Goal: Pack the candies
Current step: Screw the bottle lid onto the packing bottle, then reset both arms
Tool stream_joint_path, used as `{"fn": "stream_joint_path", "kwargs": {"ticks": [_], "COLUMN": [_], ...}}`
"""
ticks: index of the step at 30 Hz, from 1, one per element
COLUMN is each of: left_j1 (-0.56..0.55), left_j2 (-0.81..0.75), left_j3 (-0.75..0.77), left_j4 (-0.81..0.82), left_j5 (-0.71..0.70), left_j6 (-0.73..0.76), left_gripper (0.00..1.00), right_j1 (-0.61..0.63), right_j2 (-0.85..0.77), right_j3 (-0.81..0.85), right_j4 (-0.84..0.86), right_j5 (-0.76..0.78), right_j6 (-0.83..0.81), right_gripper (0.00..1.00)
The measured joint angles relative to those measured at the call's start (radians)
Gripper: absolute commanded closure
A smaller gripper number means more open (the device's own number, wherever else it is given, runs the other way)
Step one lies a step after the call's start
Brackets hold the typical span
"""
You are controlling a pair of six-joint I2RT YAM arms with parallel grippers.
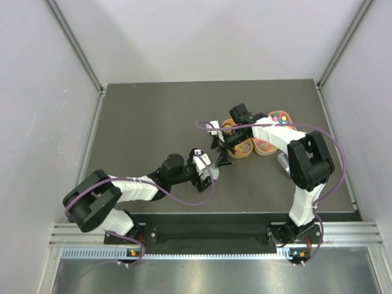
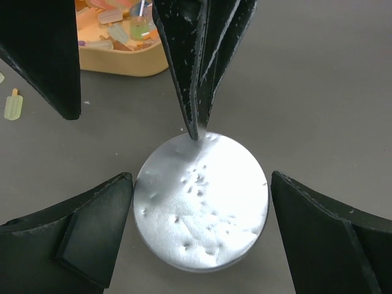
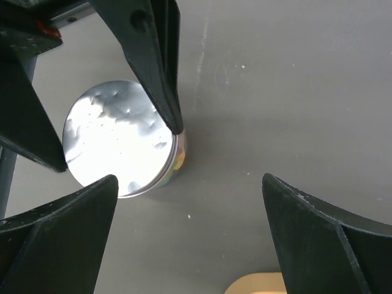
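The candies (image 1: 278,116) are heaped in orange trays (image 2: 122,61) at the table's 2 o'clock, with a stray piece (image 2: 13,104) on the bare dark grey table (image 1: 147,122). White walls (image 1: 37,92) enclose it. At centre, a silvery-lidded round dish (image 2: 201,202). The left pincer (image 2: 199,184) straddles it, spread wide. The right pincer (image 3: 188,180) crowds its rim, also wide. The left holds the dish; the right holds nothing.

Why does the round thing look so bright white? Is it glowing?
Not glowing. Left wrist view: light bounces off the round lid, so it glares white and only small dimples show. Right wrist view: the same glare, with grey patches reflected in it. Top view: even light, soft shadows, and the candies are too small to look sharp.
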Motion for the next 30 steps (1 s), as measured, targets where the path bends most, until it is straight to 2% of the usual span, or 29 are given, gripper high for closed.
{"fn": "stream_joint_path", "kwargs": {"ticks": [6, 10, 14, 17, 21, 23, 26, 30], "left_j1": [0.003, 0.012, 0.121, 0.303, 0.534, 0.588, 0.608, 0.606], "left_j2": [-0.144, -0.209, -0.184, -0.139, -0.1, -0.095, -0.087, -0.069], "left_j3": [0.013, 0.128, 0.332, 0.489, 0.591, 0.6, 0.602, 0.603], "left_j4": [-0.152, -0.323, -0.511, -0.642, -0.729, -0.732, -0.72, -0.697], "left_j5": [-0.004, -0.112, -0.273, -0.385, -0.491, -0.531, -0.563, -0.572], "left_j6": [0.034, 0.038, -0.035, -0.112, -0.159, -0.149, -0.103, -0.078], "left_gripper": [0.01, 0.01, 0.01, 0.01, 0.01, 0.01, 0.01, 0.01], "right_j1": [-0.01, -0.042, -0.121, -0.24, -0.387, -0.417, -0.412, -0.401], "right_j2": [0.0, -0.019, -0.056, -0.076, -0.15, -0.192, -0.267, -0.36], "right_j3": [0.051, 0.095, 0.134, 0.179, 0.175, 0.175, 0.152, 0.083], "right_j4": [-0.049, 0.006, 0.094, 0.161, 0.209, 0.235, 0.3, 0.338], "right_j5": [0.029, 0.106, 0.29, 0.46, 0.697, 0.853, 1.062, 1.197], "right_j6": [0.008, 0.178, 0.452, 0.651, 0.777, 0.825, 0.869, 0.875], "right_gripper": [0.0, 0.0, 0.0, 0.0, 0.0, 0.0, 0.0, 0.0]}}
